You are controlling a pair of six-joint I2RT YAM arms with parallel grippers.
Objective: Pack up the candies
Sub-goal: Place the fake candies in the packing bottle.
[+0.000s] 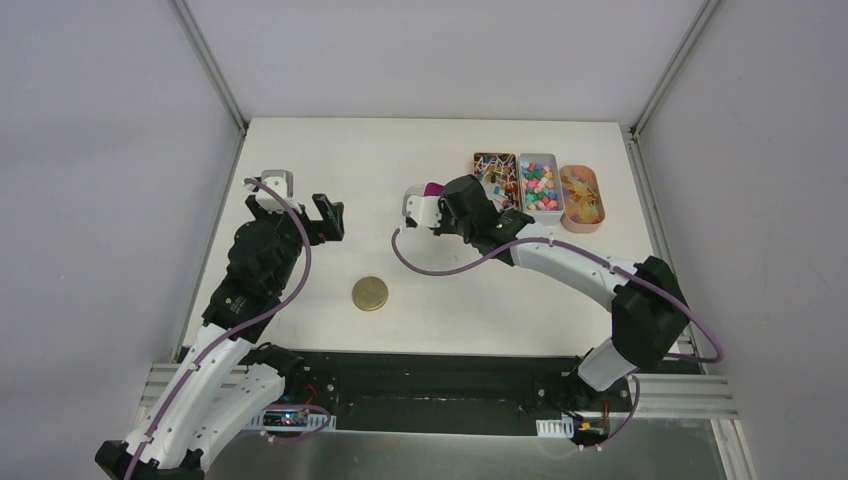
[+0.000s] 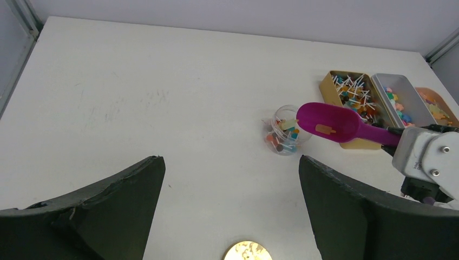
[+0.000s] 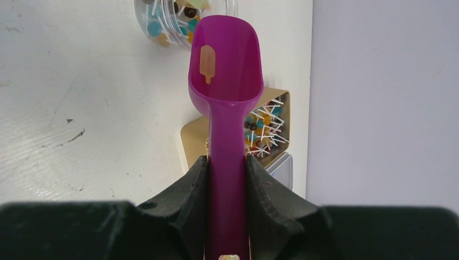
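One orange candy lies in the bowl of the scoop, close to its left wall, with its stick pointing toward the handle. The scoop's lip overlaps the rim of the jar in both wrist views. The jar holds a shallow layer of mixed candies. More fill three trays set side by side at the table's far right: stick ones in the gold tray, pastel pieces in the grey, amber ones in the orange. The right gripper is clamped narrow on the scoop's handle. The left gripper stands wide and holds nothing, over the bare table, with the gold lid near it.
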